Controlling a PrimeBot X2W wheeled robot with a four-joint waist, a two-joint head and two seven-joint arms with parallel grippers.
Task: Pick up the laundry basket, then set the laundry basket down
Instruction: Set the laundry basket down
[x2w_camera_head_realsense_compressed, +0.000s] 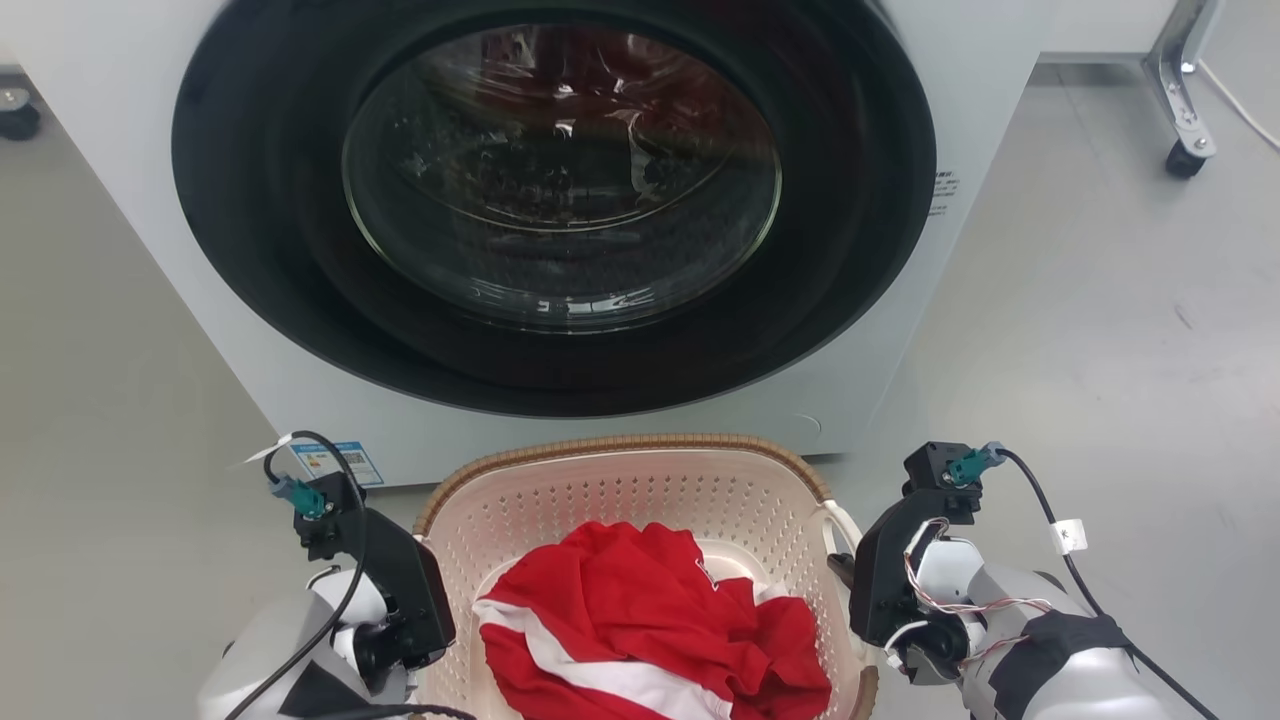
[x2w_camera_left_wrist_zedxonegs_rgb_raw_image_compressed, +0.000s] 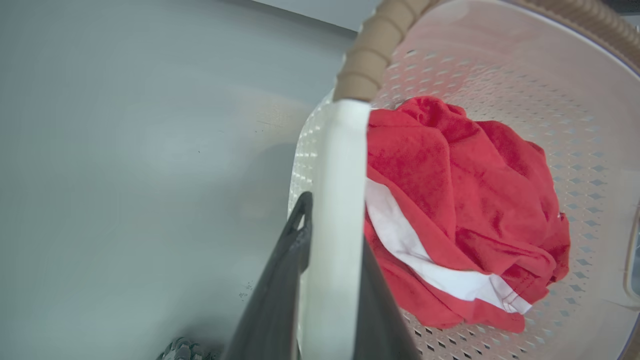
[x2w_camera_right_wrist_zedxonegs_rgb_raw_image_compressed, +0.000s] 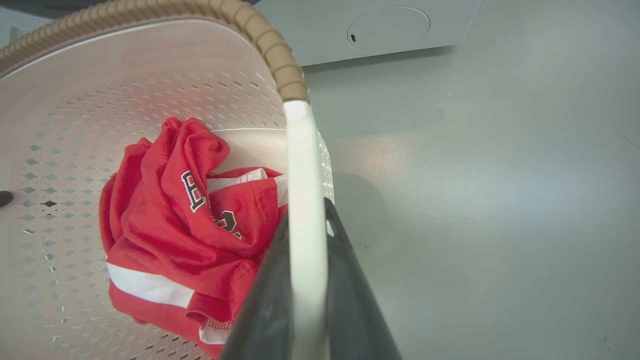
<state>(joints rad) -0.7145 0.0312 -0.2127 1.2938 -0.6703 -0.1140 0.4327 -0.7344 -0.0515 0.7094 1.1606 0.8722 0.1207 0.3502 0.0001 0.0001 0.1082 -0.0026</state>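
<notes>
The laundry basket (x2w_camera_head_realsense_compressed: 620, 443), cream-white and perforated with a brown woven rim, sits low in the head view just in front of the washing machine. A crumpled red and white garment (x2w_camera_head_realsense_compressed: 650, 620) lies in it. My left gripper (x2w_camera_left_wrist_zedxonegs_rgb_raw_image_compressed: 334, 220) is shut on the basket's white left handle (x2w_camera_left_wrist_zedxonegs_rgb_raw_image_compressed: 337, 165), one dark finger on each side; the head view shows that gripper (x2w_camera_head_realsense_compressed: 420, 600) at the basket's left wall. My right gripper (x2w_camera_right_wrist_zedxonegs_rgb_raw_image_compressed: 306, 215) is shut on the white right handle (x2w_camera_right_wrist_zedxonegs_rgb_raw_image_compressed: 302, 165), beside the right wall (x2w_camera_head_realsense_compressed: 865, 585). Whether the basket touches the floor I cannot tell.
The white washing machine (x2w_camera_head_realsense_compressed: 100, 200) with its closed dark round door (x2w_camera_head_realsense_compressed: 560, 180) stands right behind the basket. Grey floor (x2w_camera_head_realsense_compressed: 1100, 350) spreads to both sides. A metal leg with a caster (x2w_camera_head_realsense_compressed: 1188, 150) is at the far right, another wheel (x2w_camera_head_realsense_compressed: 18, 115) at the far left.
</notes>
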